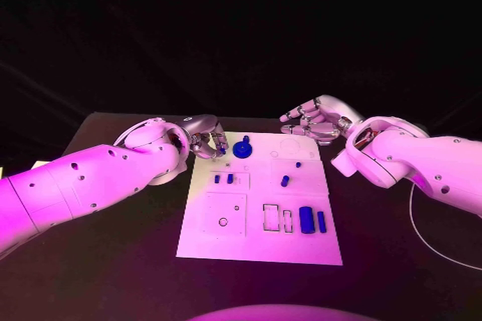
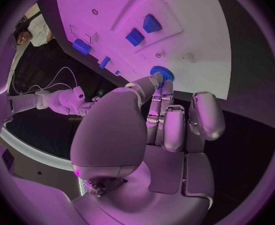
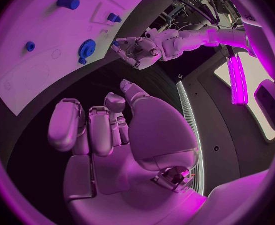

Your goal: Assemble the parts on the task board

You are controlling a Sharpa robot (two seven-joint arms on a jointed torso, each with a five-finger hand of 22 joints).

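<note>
- Black desk (image 1: 120,265); flat white rectangular task board (image 1: 256,248) lies in its middle, long side running away from the robot.
- Nearest part of the board: two upright blue cylinder-like parts (image 1: 313,220) side by side at the right, next to two narrow empty rectangular slots (image 1: 276,217); a small oval hole to their left.
- Mid board: two small blue blocks (image 1: 223,178) side by side on the left, a small blue peg (image 1: 284,181) and a larger blue cylinder to the right.
- Far part of the board: blue toothed gear wheel (image 1: 242,150), standing near the left edge.
- Left hand (image 1: 206,141) at the board's far left edge, just beside the gear; in its wrist view the fingers (image 2: 157,87) reach up to the gear's rim, others curled. Whether they actually grasp it I cannot tell.
- Right hand (image 1: 317,120) hangs past the board's far right corner, fingers curled loosely, nothing in them.
</note>
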